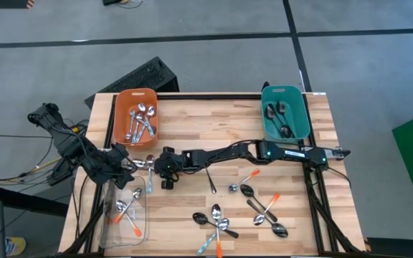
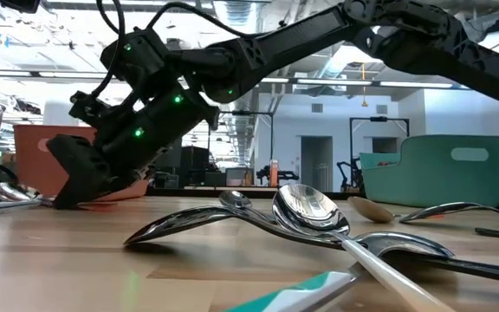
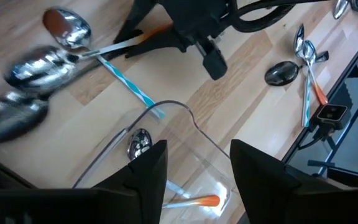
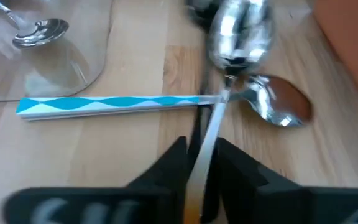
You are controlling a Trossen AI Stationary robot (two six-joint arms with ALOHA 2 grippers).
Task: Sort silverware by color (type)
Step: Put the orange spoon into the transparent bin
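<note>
The sorting looks partly done: the orange plastic bin [image 1: 136,115] holds several blue-striped-handled spoons, the teal plastic bin [image 1: 285,112] holds dark ones, and the clear plastic tray [image 1: 124,215] holds a few orange-handled spoons. A mixed scatter of spoons [image 1: 249,211] waits on the wooden desk [image 1: 192,122] — a good share left. The right claw [image 4: 197,180] grips a pale spoon handle beside a blue-striped-handled spoon [image 4: 110,104] near the tray, while the left claw [image 3: 194,168] hangs open over the tray.
</note>
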